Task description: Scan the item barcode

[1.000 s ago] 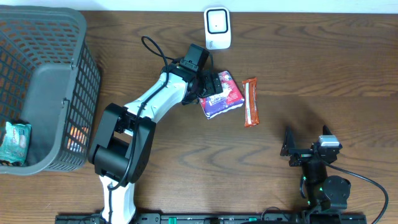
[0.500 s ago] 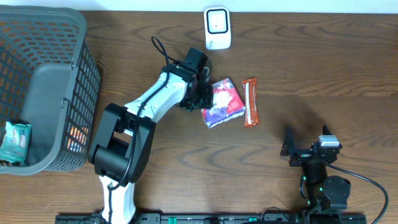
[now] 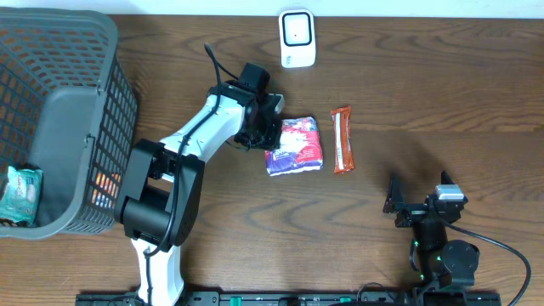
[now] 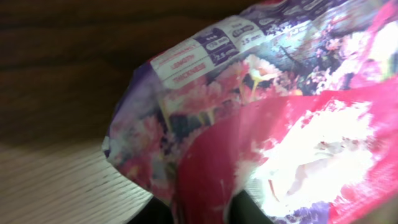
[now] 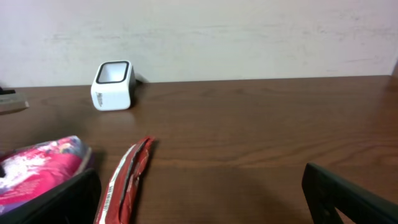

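1. The right gripper sits nearest the robot, at 5 o'clock on the table. Its jaws are spread wide with nothing between them.
2. Farther in, near the table's middle, the left gripper has its jaws pinched narrow on the 9 o'clock edge of the flowered packet. The crumpled pink and purple wrapper fills its wrist view.
3. Whether the packet rests on the wood or is raised off it cannot be told.
4. An orange bar lies at the packet's 3 o'clock, near it but not touching, its length running from 12 to 6.
5. A grey basket stands at the table's 9 o'clock, with a green packet in its near corner.
6. Farthest off, at 12 o'clock by the back edge, stands the white scanner, well apart from the flowered packet.
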Controlling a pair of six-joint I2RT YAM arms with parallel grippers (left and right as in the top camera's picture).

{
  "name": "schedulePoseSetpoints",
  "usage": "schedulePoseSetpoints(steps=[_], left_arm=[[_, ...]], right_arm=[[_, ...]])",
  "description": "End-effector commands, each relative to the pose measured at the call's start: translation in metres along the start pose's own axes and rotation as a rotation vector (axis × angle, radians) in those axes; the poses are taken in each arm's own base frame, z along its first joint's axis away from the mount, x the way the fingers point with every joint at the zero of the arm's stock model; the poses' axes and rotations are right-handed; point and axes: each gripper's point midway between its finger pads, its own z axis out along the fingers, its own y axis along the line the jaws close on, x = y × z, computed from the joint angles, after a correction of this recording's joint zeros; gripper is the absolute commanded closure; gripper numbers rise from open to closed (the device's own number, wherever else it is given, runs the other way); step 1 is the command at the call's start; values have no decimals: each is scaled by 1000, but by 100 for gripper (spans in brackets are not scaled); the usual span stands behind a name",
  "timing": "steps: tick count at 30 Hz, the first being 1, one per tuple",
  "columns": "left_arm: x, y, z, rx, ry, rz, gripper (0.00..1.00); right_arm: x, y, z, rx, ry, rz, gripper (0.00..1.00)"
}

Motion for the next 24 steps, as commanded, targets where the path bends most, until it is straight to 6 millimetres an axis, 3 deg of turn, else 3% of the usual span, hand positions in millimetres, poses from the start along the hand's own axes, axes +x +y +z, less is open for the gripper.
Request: schedulePoseSetpoints(steps=[1, 9, 12, 15, 20, 24], left_arm=[[-12, -29, -9, 146, -28, 16, 75], [-19, -36, -15, 170, -43, -4, 72], [-22, -37, -17, 172, -46, -53, 55], [-34, -42, -28, 181, -76, -94, 31], [-56, -61, -67, 204, -171, -81, 15], [-76, -77, -125, 222, -307, -32, 11]], right_arm=[[0, -1, 0, 5, -2, -15, 1], [0, -1, 0, 5, -2, -15, 1], [0, -1, 0, 5, -2, -15, 1], [0, -1, 0, 5, -2, -15, 1], [0, -1, 0, 5, -2, -15, 1], [0, -1, 0, 5, -2, -15, 1]])
